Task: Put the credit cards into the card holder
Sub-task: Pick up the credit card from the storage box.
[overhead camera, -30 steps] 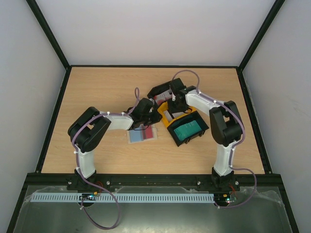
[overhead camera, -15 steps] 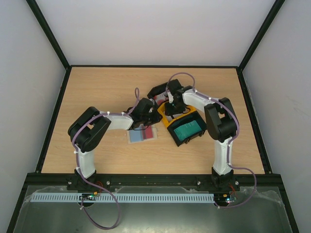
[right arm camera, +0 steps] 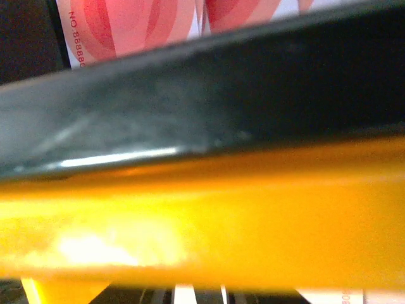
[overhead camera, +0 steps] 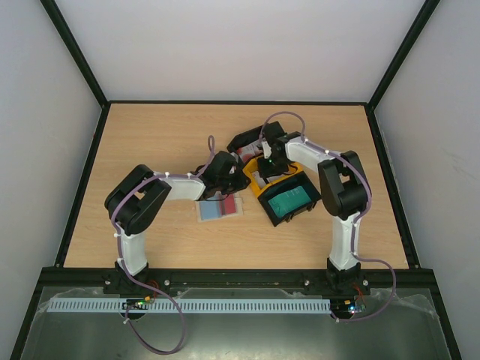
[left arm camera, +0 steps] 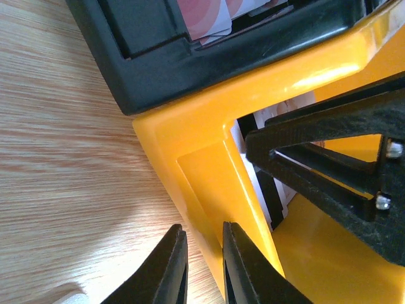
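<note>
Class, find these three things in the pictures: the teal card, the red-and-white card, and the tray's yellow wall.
teal card [overhead camera: 289, 201], top view, middle of its face.
red-and-white card [left arm camera: 205, 16], left wrist view, its printed face.
tray [left arm camera: 209, 120], left wrist view, its yellow wall.

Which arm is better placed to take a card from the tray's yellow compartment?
Right. The right gripper reaches inside it, at the whitish cards; the left gripper is outside, beside the tray wall.
</note>
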Robot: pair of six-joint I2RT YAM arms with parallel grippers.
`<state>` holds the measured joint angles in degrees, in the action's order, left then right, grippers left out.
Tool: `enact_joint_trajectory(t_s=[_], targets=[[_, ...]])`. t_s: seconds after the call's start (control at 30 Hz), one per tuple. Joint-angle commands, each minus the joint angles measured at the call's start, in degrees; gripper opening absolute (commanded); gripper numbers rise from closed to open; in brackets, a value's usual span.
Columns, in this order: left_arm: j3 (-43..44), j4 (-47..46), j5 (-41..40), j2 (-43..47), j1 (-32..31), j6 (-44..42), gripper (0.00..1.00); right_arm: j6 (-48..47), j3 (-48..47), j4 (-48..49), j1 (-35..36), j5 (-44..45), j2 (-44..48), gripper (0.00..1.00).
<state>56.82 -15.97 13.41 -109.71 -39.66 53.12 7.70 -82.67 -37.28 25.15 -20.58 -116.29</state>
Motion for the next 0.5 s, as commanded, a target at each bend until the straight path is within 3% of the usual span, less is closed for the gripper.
enact_joint_trajectory(t_s=[0.0,0.3,0.47], targets=[[-1.0,4.0,-0.2,-2.9,-0.2,-0.4,0.19,0.3,1.4,-3.4,1.7,-6.4,3.4,0.20],[-1.1,4.3,-0.6,-2.6,0.2,-0.6,0.19,-0.6,3.5,-3.0,1.7,-8.3,5.5,0.16],[-1.1,4.4,-0.7,-2.6,0.4,-0.7,0.19,-0.6,4.8,-2.8,1.7,-9.8,6.7,0.22]])
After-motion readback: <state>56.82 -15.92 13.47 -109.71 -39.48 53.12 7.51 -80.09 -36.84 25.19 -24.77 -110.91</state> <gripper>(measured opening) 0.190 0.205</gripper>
